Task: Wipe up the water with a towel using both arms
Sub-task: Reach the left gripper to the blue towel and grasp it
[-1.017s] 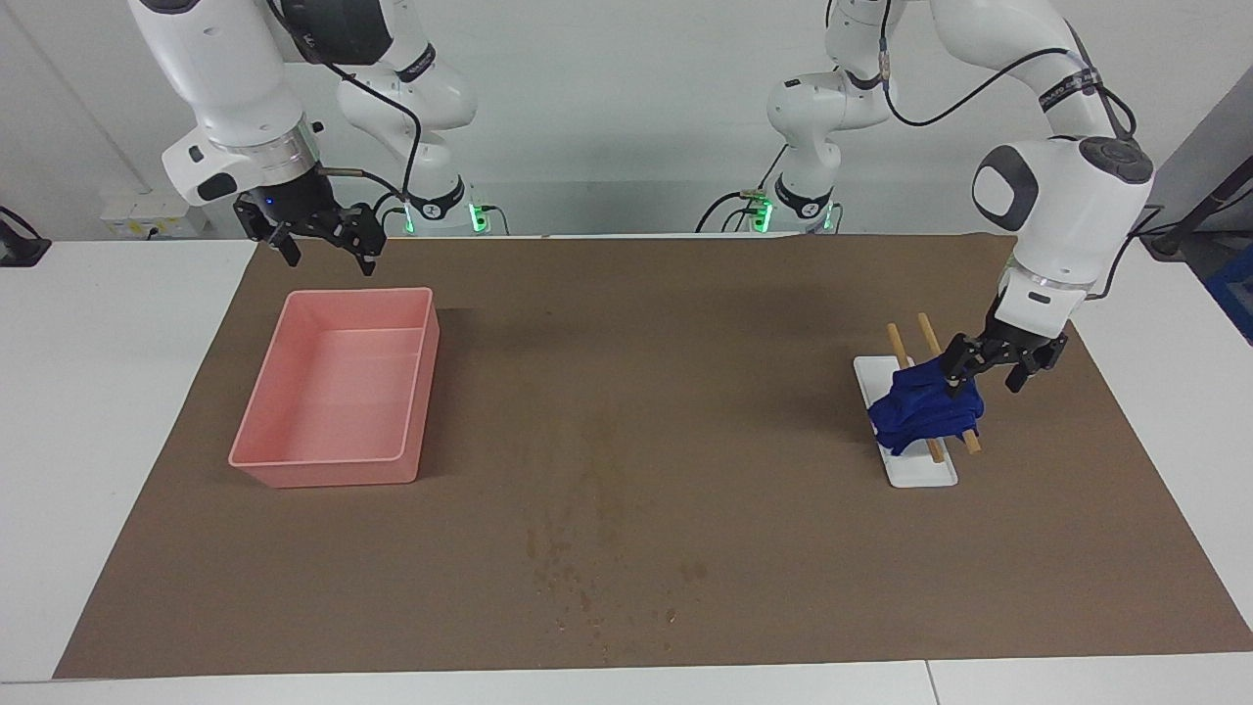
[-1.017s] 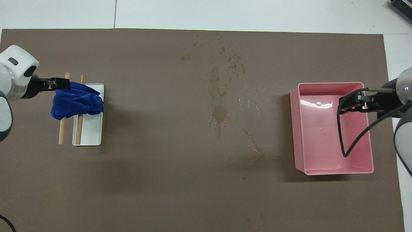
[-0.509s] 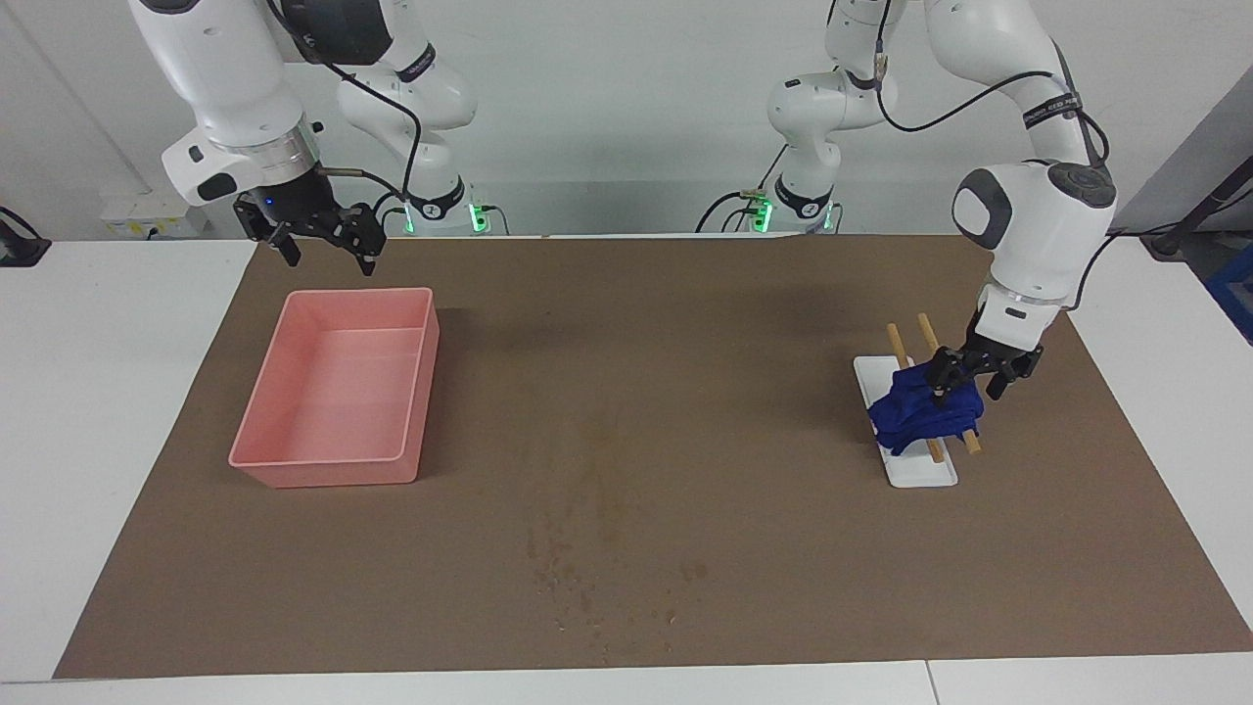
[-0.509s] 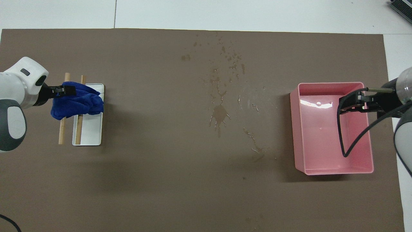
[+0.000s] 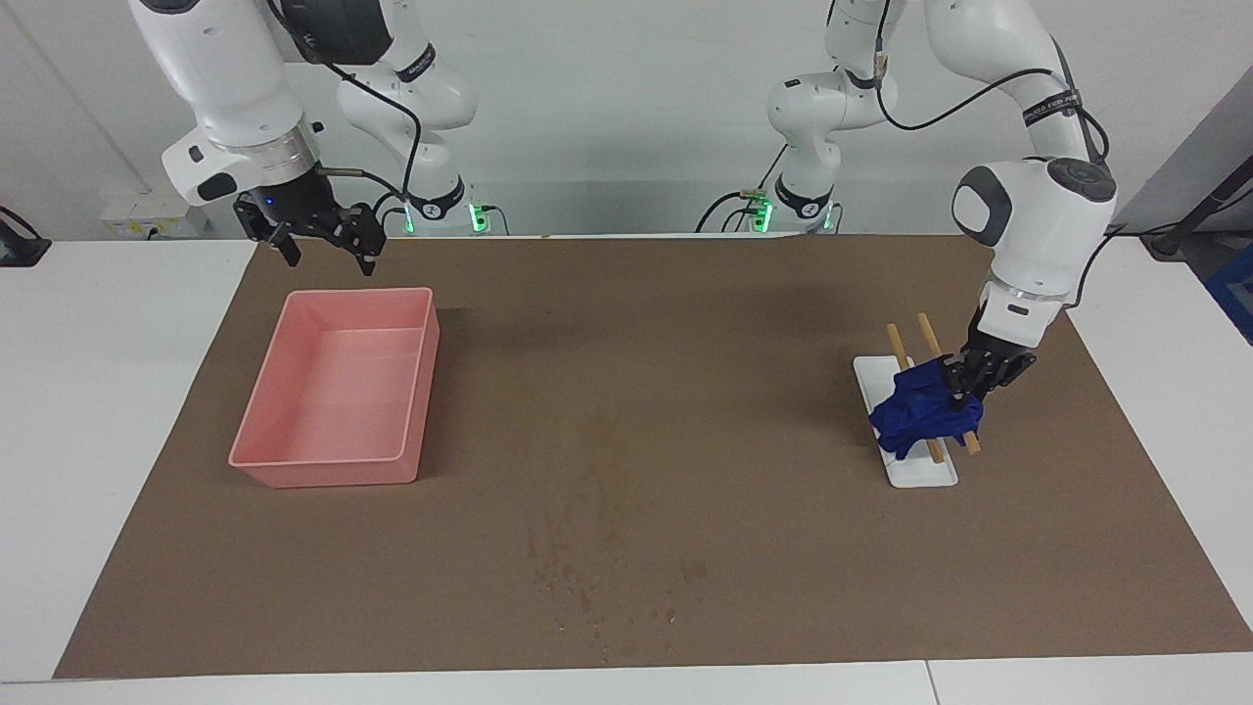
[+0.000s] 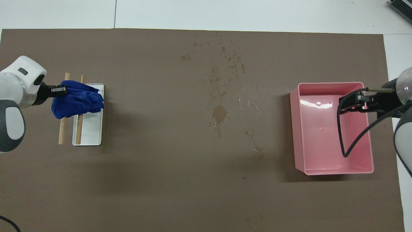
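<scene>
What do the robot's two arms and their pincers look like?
Both arms are glossy white with rounded joints and dark grey caps on the joints. The left arm and the right arm each have a silver wrist ring and black cables looping along them. Each ends in a black pincer: left pincer, right pincer. Green lights glow at their bases.

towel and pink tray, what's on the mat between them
Only the water, splashed on the bare brown mat about midway between the towel and the pink tray. The overhead view shows it best.
</scene>
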Action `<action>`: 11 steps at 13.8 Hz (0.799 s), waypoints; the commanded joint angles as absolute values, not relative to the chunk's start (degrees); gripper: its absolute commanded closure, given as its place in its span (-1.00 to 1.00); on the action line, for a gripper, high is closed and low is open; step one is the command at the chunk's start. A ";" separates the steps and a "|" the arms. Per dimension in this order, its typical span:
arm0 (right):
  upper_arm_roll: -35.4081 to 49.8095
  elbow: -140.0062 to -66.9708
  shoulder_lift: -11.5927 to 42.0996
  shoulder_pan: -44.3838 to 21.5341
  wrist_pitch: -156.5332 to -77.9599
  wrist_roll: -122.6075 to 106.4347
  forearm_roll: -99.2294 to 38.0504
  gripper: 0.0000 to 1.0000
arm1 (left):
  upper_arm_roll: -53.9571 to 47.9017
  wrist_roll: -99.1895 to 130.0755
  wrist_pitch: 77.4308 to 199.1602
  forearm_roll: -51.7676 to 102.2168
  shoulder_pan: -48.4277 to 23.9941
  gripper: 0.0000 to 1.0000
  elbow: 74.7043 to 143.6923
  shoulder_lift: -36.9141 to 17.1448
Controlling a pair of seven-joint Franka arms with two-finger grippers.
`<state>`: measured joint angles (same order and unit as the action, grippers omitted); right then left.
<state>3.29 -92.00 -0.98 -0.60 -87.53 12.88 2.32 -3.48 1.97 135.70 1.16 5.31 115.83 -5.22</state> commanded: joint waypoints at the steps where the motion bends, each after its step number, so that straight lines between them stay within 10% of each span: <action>1: 3.78 -93.34 -2.29 0.44 -87.36 11.78 0.79 -1.00 | -3.52 2.37 136.32 1.67 5.45 1.00 116.98 -4.57; 11: 3.78 -93.34 -2.29 0.35 -87.36 11.78 0.79 -1.00 | -3.78 11.84 109.10 3.67 4.13 1.00 99.06 -5.80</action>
